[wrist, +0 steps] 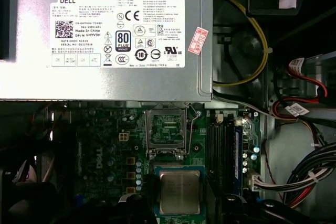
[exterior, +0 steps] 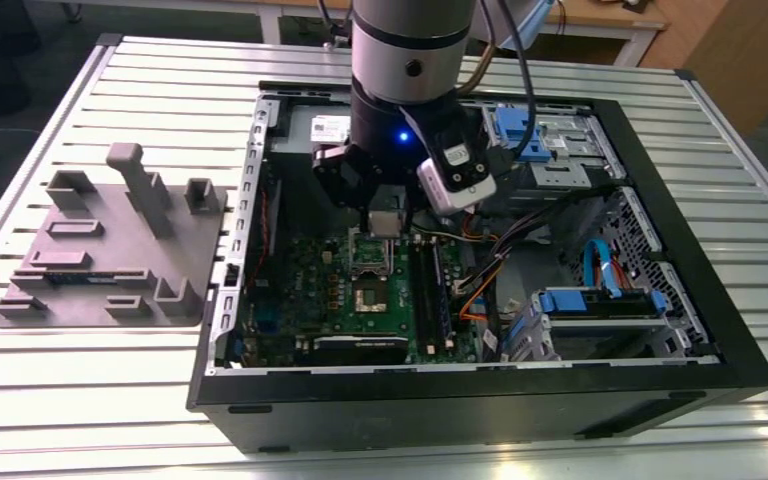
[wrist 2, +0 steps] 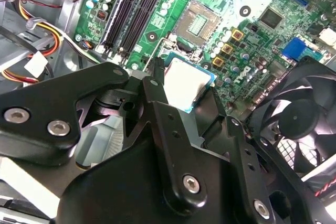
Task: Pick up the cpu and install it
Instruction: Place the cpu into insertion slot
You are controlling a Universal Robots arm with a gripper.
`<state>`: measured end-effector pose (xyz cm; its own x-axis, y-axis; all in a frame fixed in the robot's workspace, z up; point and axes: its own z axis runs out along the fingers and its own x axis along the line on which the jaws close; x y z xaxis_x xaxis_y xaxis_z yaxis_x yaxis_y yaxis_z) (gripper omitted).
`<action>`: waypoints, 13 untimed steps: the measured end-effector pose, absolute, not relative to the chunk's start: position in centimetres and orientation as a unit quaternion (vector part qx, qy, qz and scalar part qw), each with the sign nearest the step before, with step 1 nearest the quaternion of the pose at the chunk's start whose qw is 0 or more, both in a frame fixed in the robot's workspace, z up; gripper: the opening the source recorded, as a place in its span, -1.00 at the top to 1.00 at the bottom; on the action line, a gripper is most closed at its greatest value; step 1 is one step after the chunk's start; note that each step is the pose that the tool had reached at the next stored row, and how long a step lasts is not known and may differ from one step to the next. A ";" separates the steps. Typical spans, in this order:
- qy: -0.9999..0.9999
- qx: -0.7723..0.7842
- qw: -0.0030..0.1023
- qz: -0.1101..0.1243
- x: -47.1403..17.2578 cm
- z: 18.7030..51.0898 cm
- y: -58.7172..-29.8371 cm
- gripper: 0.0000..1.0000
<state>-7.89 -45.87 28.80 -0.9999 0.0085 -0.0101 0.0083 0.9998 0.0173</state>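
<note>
Hand (wrist 2: 184,88) clamps the cpu (wrist: 179,192) by its edges, over the motherboard (wrist: 105,150) near the open socket (wrist: 165,132).

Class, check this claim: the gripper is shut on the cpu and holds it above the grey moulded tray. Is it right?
Not quite. The gripper is shut on the cpu, but holds it above the green motherboard inside the open case, not the tray, as the exterior view shows.

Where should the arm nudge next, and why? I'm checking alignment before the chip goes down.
Probably a short sideways shift to bring the cpu over the open socket. The gripper holds the cpu above the motherboard, and in the second wrist view it sits beside the socket, not over it.
</note>
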 end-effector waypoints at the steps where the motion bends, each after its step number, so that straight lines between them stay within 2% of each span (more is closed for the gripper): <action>1: 1.000 0.004 0.005 0.009 -7.9 28.8 -45.9 0.06; 13: 1.000 0.004 0.005 0.009 -7.9 28.3 -45.9 0.06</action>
